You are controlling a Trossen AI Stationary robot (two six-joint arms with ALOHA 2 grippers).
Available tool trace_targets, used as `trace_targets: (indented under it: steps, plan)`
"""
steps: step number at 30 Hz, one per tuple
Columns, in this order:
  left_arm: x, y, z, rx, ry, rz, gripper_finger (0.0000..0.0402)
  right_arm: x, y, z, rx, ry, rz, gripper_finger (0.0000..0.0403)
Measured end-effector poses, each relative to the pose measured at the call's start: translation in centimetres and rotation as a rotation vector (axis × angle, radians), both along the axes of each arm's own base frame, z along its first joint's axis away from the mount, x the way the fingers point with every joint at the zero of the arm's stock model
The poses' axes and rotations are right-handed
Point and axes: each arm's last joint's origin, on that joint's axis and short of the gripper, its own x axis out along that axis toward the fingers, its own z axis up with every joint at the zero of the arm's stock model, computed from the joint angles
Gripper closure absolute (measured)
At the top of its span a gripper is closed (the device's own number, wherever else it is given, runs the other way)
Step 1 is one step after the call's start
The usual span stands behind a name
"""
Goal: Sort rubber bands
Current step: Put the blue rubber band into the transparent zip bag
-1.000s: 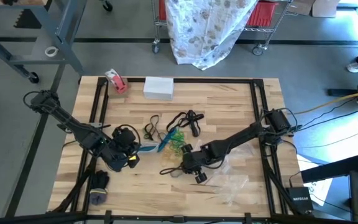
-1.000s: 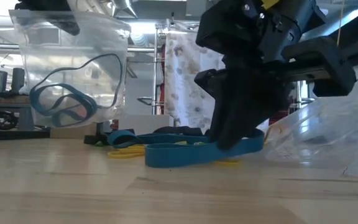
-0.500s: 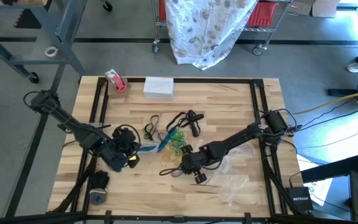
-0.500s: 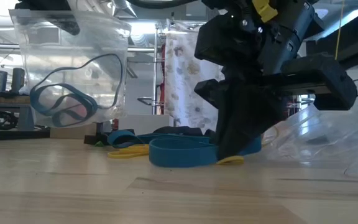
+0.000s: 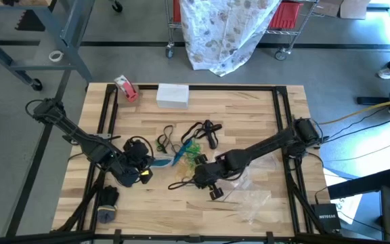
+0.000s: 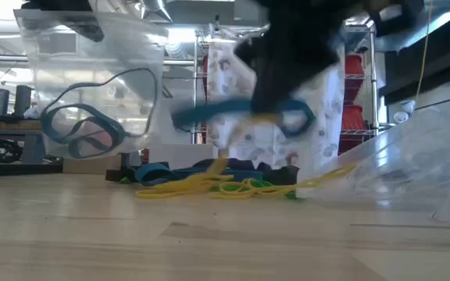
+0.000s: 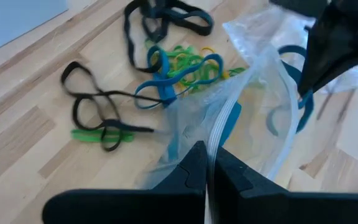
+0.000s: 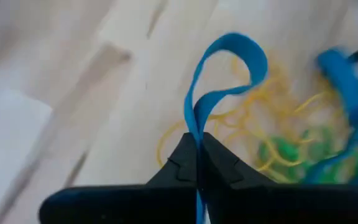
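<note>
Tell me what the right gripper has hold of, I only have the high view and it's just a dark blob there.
Observer: The right gripper is shut on a wide blue rubber band; the loop sticks out past its fingertips.
Operator: Is the band off the table?
Observer: Yes. In the low view the blue band hangs well above the wood, with a yellow band trailing down from it to the pile.
Operator: And the left gripper?
Observer: The left gripper is shut on the edge of a clear plastic bag, which already holds blue bands.
</note>
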Motion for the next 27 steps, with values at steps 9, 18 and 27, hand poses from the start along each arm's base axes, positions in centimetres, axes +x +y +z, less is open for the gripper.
trace_targets:
  steps: [9,18,27]
  plan:
    - [2.5,-1.9,-1.1,0.018,-0.08,-0.06,0.0401,0.1,0.7,3.3,0.144,-0.354,-0.005,0.0402]
    - [4.9,-3.6,-2.8,0.0,-0.136,-0.081,0.0401,1.4,1.7,6.9,0.311,-0.748,0.007,0.0402]
    - [5.7,-4.3,-3.2,0.009,-0.165,-0.122,0.0401,2.0,1.2,7.6,0.284,-0.865,0.001,0.0402]
